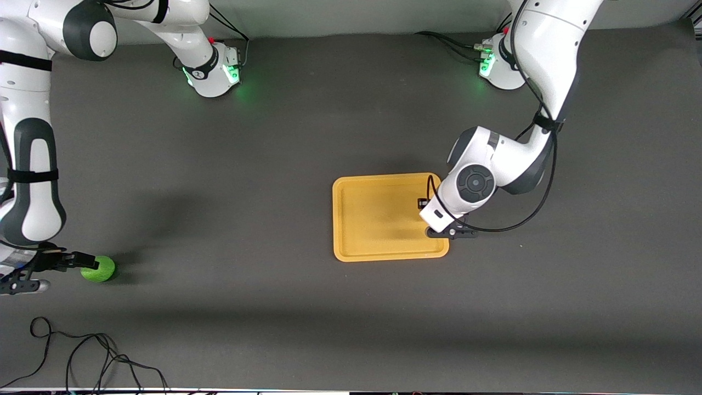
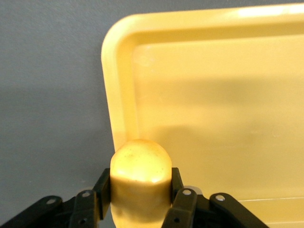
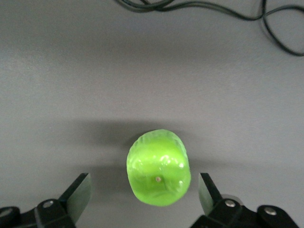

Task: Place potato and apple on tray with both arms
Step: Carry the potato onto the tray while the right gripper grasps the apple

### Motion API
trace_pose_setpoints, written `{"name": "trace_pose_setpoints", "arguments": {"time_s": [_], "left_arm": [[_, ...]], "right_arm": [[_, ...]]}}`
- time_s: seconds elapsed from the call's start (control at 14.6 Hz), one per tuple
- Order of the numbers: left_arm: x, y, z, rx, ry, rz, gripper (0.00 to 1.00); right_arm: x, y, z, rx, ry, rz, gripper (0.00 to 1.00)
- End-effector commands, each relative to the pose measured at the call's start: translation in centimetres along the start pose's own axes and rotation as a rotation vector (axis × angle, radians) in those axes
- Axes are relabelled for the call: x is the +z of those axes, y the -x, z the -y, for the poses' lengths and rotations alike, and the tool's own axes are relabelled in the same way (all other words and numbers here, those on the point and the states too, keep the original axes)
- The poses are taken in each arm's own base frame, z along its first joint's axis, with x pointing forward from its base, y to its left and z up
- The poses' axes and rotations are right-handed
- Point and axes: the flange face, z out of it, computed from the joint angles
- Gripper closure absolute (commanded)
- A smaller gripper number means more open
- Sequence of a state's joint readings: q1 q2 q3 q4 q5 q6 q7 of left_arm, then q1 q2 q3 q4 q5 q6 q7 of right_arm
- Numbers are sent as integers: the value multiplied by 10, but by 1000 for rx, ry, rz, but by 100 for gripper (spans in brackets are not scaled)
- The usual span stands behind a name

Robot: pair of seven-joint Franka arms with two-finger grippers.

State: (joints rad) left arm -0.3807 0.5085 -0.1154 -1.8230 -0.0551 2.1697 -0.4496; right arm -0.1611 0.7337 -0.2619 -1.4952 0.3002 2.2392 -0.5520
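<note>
My left gripper [image 1: 451, 232] is over the edge of the yellow-orange tray [image 1: 373, 219], about midway along its side toward the left arm's end. It is shut on the potato [image 2: 141, 173], a yellow-orange lump held between both fingers [image 2: 179, 202] above the tray's rim [image 2: 114, 95]. The arm hides the potato in the front view. The green apple [image 1: 99, 269] lies on the table at the right arm's end. My right gripper [image 1: 82, 263] is still above it, open, with the apple [image 3: 158, 167] below its spread fingers [image 3: 80, 190] and not touching them.
Black cables [image 1: 82, 356] lie on the table near the front camera's edge at the right arm's end and show in the right wrist view [image 3: 213, 14]. Dark grey table [image 1: 247, 192] stretches between the apple and the tray.
</note>
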Motion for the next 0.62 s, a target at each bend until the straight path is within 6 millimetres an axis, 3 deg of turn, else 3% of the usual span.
{"name": "trace_pose_setpoints", "arguments": {"time_s": [0.0, 0.27, 0.41, 0.48, 0.55], "left_arm": [[16, -3, -7, -23, 4, -1, 79], [34, -4, -10, -24, 9, -6, 76], [32, -7, -11, -39, 20, -27, 71], [34, -6, -10, -39, 17, -20, 57], [33, -7, -10, -33, 14, -25, 21]], "right_arm": [[24, 1, 1, -4, -14, -18, 0], [48, 5, -5, -29, -41, -37, 0], [56, 9, -14, -31, -40, -41, 3], [56, 9, -14, -33, -40, -39, 12], [56, 10, -13, -33, -41, -36, 32]]}}
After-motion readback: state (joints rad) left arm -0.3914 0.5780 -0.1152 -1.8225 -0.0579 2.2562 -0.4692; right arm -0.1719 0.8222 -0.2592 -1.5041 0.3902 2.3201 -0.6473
